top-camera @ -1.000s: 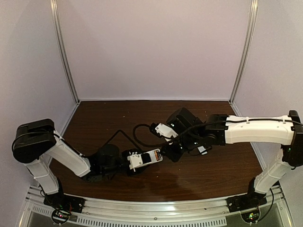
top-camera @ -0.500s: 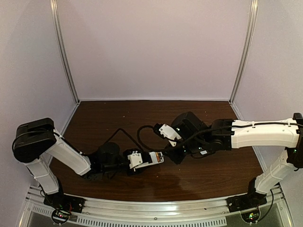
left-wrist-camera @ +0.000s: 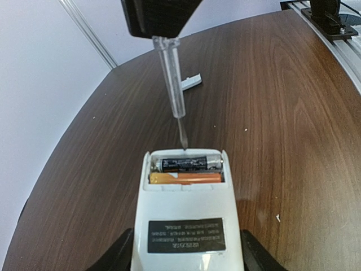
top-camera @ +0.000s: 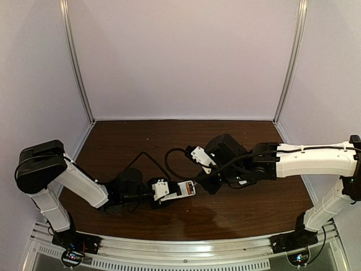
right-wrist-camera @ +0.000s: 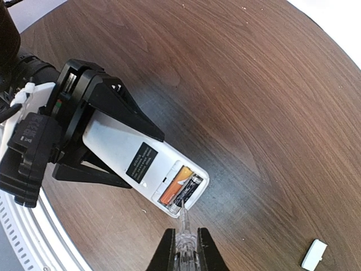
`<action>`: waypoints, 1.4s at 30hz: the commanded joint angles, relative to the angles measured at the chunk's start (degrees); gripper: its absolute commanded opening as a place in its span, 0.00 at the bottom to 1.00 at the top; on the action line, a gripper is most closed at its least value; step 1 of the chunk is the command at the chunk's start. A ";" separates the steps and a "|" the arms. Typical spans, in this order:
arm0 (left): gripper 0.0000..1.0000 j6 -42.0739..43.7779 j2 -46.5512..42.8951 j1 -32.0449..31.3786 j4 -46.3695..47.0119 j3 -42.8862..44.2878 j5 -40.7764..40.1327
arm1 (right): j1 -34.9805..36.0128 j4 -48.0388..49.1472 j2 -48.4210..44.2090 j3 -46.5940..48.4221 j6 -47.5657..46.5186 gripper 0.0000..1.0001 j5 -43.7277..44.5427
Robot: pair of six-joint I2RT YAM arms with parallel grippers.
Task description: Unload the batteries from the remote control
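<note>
My left claw (left-wrist-camera: 187, 241) is clamped on the sides of the small flat white rectangular remote control (left-wrist-camera: 186, 212), plain back up, over the dark brown wooden table (left-wrist-camera: 282, 113). Its compartment is uncovered, with the slim dark battery (left-wrist-camera: 189, 164) and the orange battery (left-wrist-camera: 186, 178) side by side inside. My right claw (right-wrist-camera: 184, 243) is closed tight on a slim clear-handled screwdriver (left-wrist-camera: 172, 73), whose tip is at the compartment's end rim, just beside the dark battery. A small flat white plastic piece (right-wrist-camera: 313, 254) lies well apart.

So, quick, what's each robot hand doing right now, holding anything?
Left gripper: jaws clamped on the remote control, back side up.
Right gripper: jaws shut on the screwdriver, tip at the open battery bay.
</note>
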 commanded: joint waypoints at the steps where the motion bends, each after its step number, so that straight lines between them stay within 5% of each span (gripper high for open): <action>1: 0.00 0.17 0.41 0.30 1.25 1.14 2.26 | 0.28 -0.31 -0.42 1.09 -0.37 0.00 2.72; 42: 0.00 0.83 -1.33 0.27 2.74 -0.72 3.06 | -0.18 -4.89 5.82 6.03 -1.62 0.00 3.87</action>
